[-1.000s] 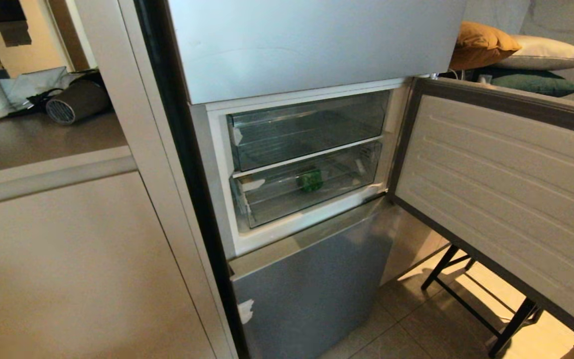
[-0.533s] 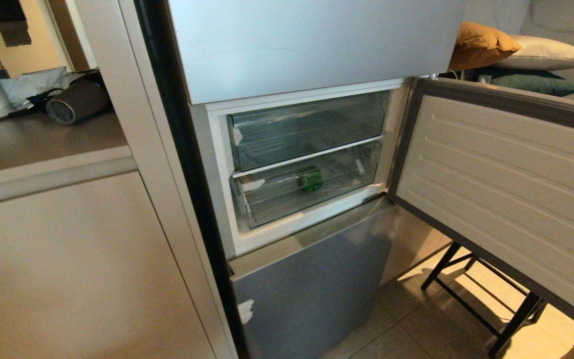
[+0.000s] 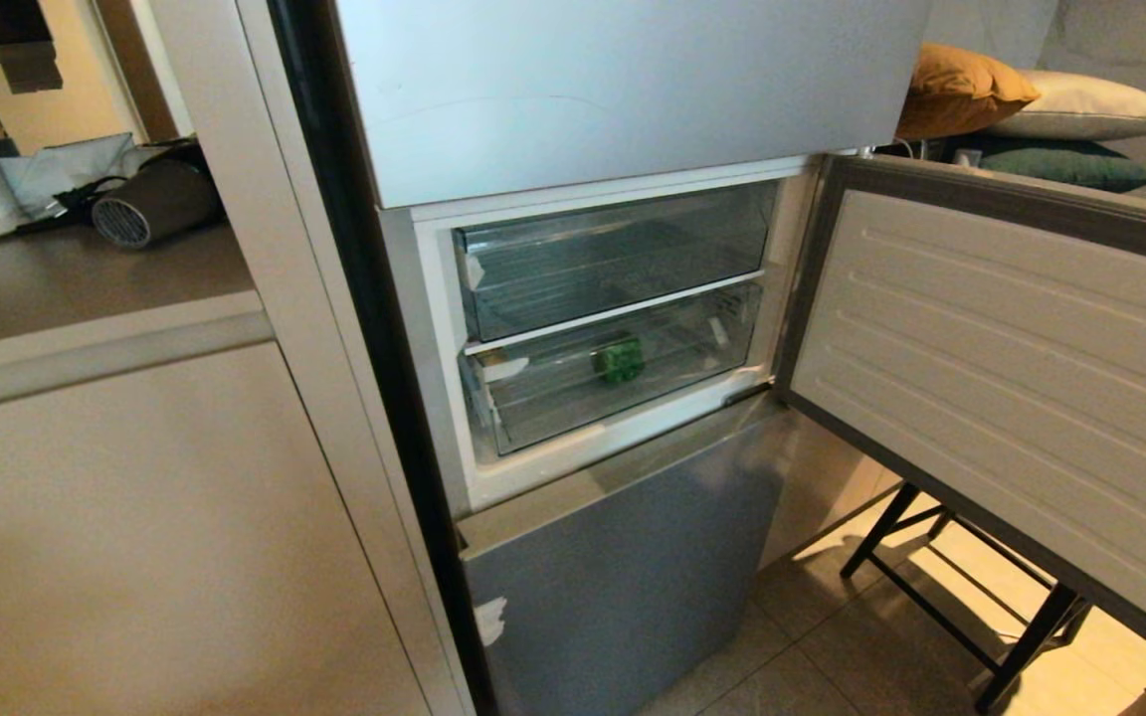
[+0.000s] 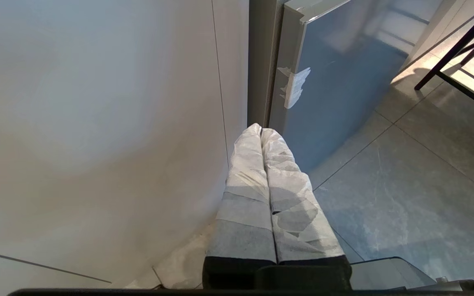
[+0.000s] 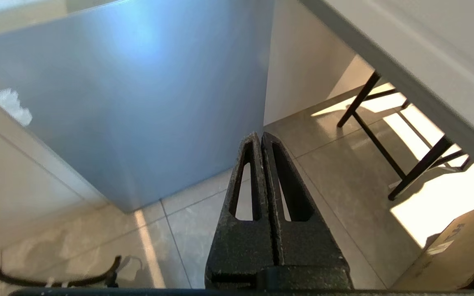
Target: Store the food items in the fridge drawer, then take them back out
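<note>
Dim warm indoor light; sunlight patches glare on the floor (image 3: 941,587).

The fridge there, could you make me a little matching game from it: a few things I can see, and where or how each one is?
Things:
1. green item
2. upper clear drawer
3. middle fridge door
4. left gripper

States:
A. swung open to the right
B. shut, holding nothing, low beside the bottom silver panel
C. inside the lower clear drawer
D. pushed in, nothing visible inside

Pairs: 1-C, 2-D, 3-A, 4-B
</note>
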